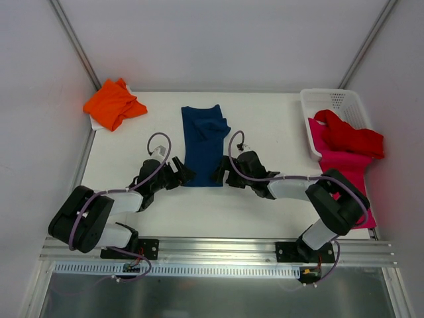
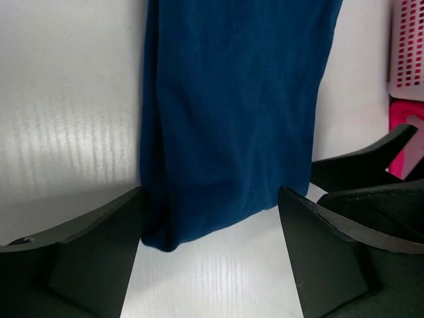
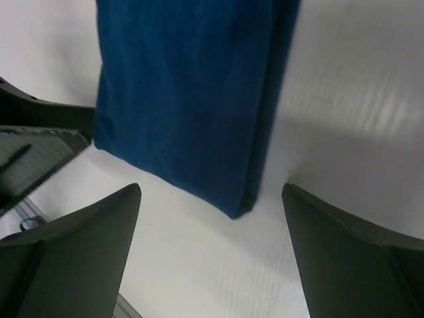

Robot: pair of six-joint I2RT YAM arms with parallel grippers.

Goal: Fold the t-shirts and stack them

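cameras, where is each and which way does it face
top: above and behind, looking down at the table; both arms show.
left wrist: on the left arm, looking past its open left claw at the blue shirt.
right wrist: on the right arm, past its open right claw, same shirt.
shared: the shirt's near edge.

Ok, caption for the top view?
Left gripper and right gripper, both open, at the near corners of the folded navy t-shirt; orange t-shirt far left.

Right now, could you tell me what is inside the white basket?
In the basket, a red t-shirt lies on a magenta-pink t-shirt spilling over the near rim. Anything beneath them is covered.
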